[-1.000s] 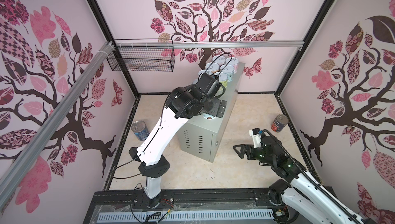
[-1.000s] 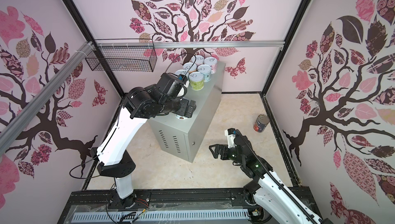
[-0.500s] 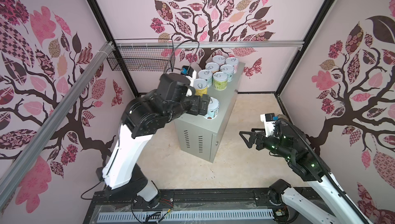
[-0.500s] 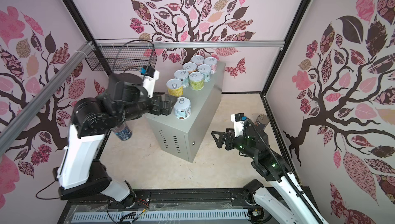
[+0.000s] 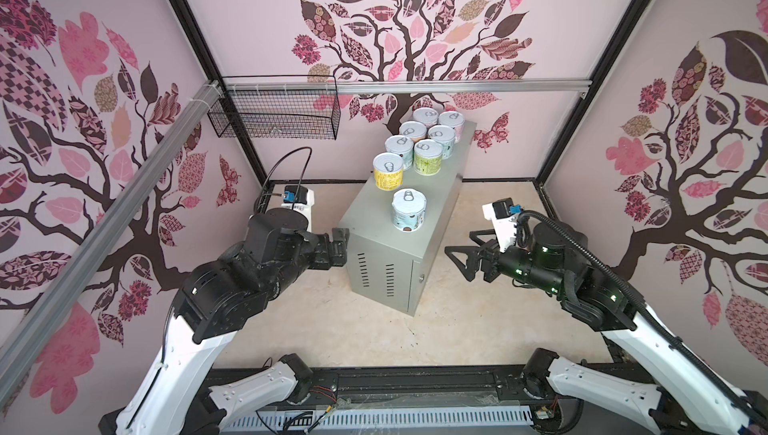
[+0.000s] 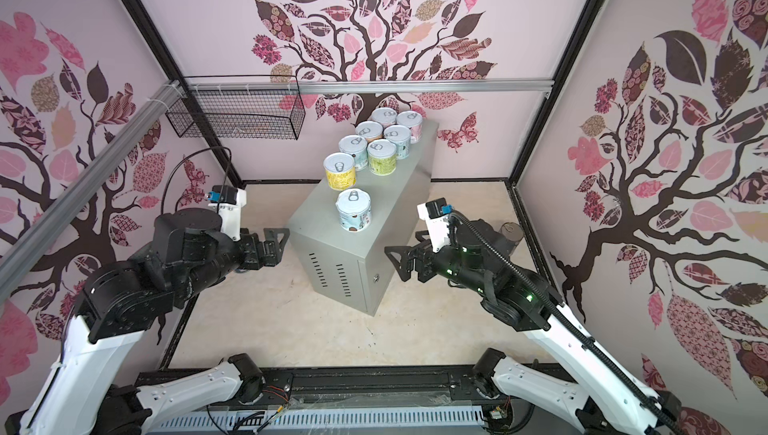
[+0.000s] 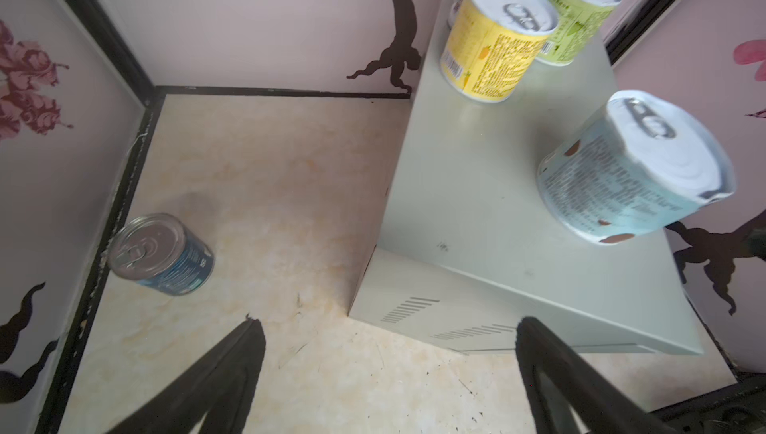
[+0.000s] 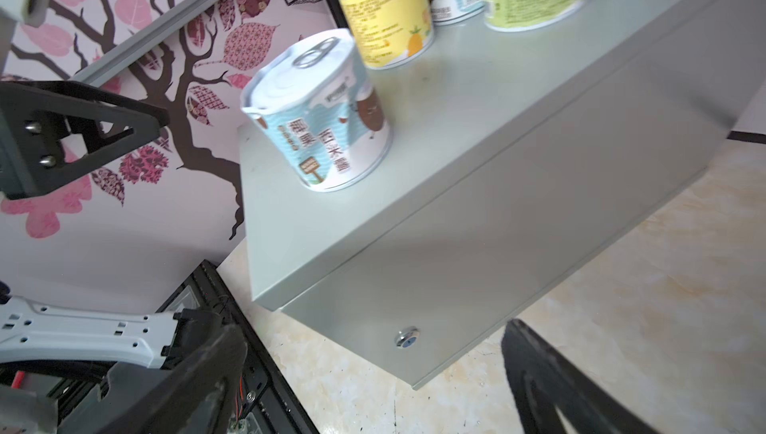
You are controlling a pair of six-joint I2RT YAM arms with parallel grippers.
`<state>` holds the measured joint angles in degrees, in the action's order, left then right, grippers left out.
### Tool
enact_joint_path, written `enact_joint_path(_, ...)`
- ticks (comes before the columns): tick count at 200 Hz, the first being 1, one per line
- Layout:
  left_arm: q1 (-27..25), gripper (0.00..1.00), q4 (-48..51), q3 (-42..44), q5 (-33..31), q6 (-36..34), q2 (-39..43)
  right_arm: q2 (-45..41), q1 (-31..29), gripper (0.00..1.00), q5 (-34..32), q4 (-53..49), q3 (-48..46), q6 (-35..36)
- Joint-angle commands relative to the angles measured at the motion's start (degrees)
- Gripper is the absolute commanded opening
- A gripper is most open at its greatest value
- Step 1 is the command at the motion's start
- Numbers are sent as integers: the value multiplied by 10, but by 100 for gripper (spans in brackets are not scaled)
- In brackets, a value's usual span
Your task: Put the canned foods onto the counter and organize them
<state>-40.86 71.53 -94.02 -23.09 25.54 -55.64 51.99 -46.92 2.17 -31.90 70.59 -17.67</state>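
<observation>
Standing on the floor by the left wall, a blue can is seen. The left pincer is spread wide open and empty, just beside the counter. Eight short cans are set on top of the counter: seven are grouped at the far end, and a light-blue can is set alone, nearer. The right pincer is open and empty too. A dark can is half hidden behind the right arm.

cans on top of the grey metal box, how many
8. Six cans stand paired at the far end of the box, a yellow can just before them, a light blue can alone nearer the front. None seem hidden.
</observation>
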Motion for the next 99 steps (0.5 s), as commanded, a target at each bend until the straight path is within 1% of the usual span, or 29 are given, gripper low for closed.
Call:
enact_joint_path(1,3,98,-20,45,-41,22,48,16,-20,100,-63,-3,17,7)
enact_joint_path(18,3,98,-19,81,-42,27,72,24,-21,100,-64,6,25,4)
enact_joint_path(46,4,98,-27,143,-41,35,96,49,-29,100,-76,-1,63,15)
enact_joint_path(59,5,98,-37,170,-38,37,107,64,-46,100,-94,-9,86,24)
enact_joint_path(73,11,98,-48,196,-36,40,115,84,-75,100,-130,-20,112,36)
enact_joint_path(88,36,98,-60,220,-14,40,122,112,-102,100,-159,-33,142,46)
enact_joint_path(99,80,98,-71,240,28,36,129,130,-106,100,-165,-39,159,47)
